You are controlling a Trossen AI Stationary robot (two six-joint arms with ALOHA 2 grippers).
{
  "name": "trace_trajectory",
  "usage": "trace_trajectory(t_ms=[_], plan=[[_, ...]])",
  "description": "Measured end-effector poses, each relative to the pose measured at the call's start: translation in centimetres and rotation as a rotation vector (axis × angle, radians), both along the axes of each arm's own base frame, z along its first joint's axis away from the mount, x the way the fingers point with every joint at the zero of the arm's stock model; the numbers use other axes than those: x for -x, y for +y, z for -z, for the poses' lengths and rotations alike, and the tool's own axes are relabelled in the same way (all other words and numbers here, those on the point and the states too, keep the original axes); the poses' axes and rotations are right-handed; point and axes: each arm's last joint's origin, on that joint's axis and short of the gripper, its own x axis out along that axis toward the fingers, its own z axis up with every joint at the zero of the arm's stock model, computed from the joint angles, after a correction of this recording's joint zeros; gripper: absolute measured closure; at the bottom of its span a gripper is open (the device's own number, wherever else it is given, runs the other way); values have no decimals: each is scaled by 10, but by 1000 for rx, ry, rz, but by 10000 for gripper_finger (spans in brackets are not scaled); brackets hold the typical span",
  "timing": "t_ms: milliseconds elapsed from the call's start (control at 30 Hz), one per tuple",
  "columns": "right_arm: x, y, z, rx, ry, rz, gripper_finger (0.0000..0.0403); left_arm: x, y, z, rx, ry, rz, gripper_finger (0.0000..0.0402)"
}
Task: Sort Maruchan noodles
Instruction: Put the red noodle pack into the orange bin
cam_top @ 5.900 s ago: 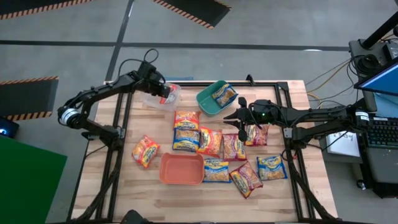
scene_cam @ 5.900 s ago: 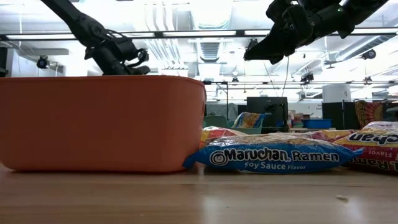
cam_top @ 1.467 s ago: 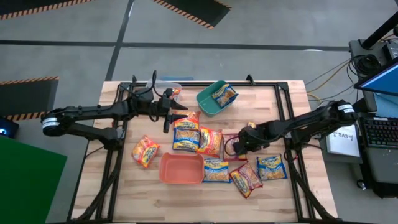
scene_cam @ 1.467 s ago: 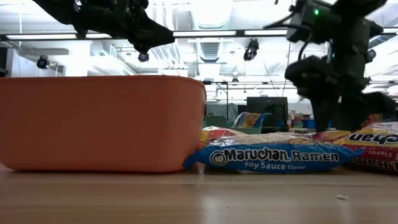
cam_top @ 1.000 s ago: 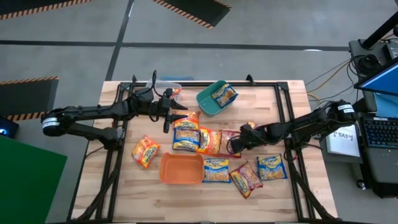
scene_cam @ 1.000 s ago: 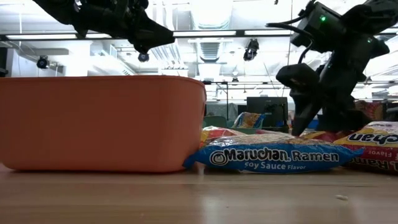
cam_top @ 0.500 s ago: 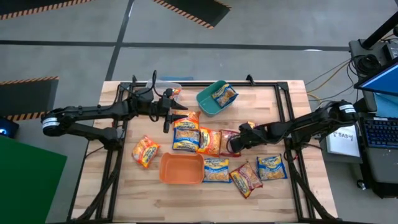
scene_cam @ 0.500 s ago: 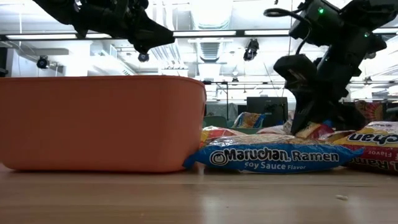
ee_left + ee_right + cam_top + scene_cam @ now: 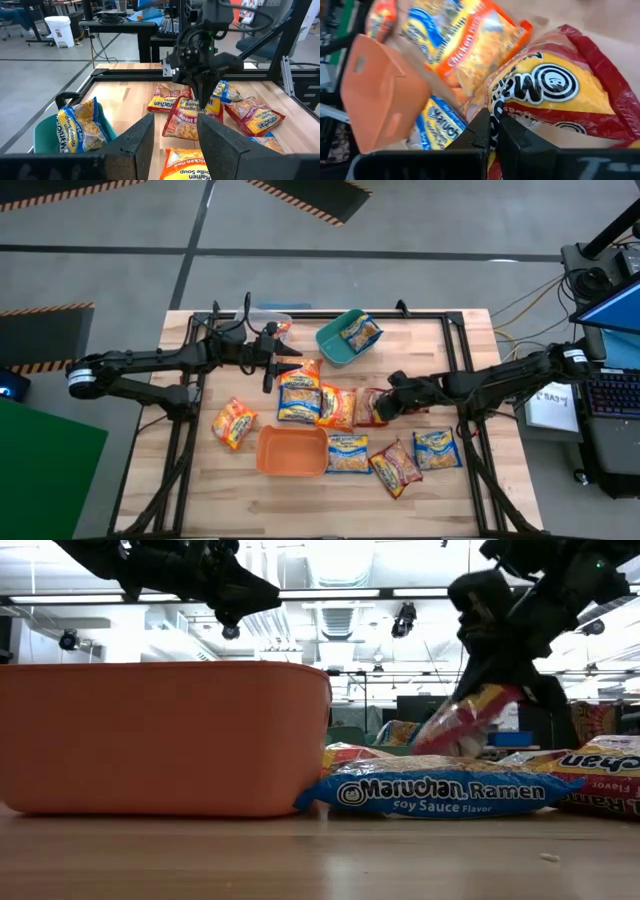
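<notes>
1. Light wooden slatted tabletop (image 9: 250, 490) on a black metal frame (image 9: 455, 345); grey concrete floor around it.
2. Orange rectangular plastic tub (image 9: 292, 451) near the front edge, open side up. Fills the left half of the low view (image 9: 165, 738).
3. Teal plastic tub (image 9: 338, 340) at the back centre, tilted.
4. Clear plastic tub (image 9: 268, 320) at the back left edge, partly hidden.
5. Black-and-orange hazard-striped floor mats: two beyond the table (image 9: 312, 195), one to the left (image 9: 45, 338).
6. Green panel (image 9: 45, 470) at lower left.
7. Desk on the right with a keyboard (image 9: 612, 390) and blue monitor edge (image 9: 612, 308).
8. White bin (image 9: 59, 31) in the room behind.
</notes>
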Motion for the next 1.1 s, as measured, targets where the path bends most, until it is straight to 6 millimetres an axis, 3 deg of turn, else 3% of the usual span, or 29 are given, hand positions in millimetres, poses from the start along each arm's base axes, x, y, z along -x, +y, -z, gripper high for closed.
trace_trajectory(t_ms=[367, 533, 733, 867, 1100], plan=[[-13, 0, -23, 156, -261, -112, 394, -1, -7, 3, 126, 33, 7, 269], [-19, -5, -34, 137, -350, -134, 394, -2, -22, 9, 182, 111, 55, 269], [-31, -4, -62, 194, -423, -203, 394, 0, -49, 13, 217, 203, 149, 269], [-48, -2, -77, 208, -419, -267, 394, 9, -67, 16, 241, 288, 201, 270], [-90, 3, -90, 210, -311, -363, 394, 29, -90, 14, 242, 374, 107, 284]])
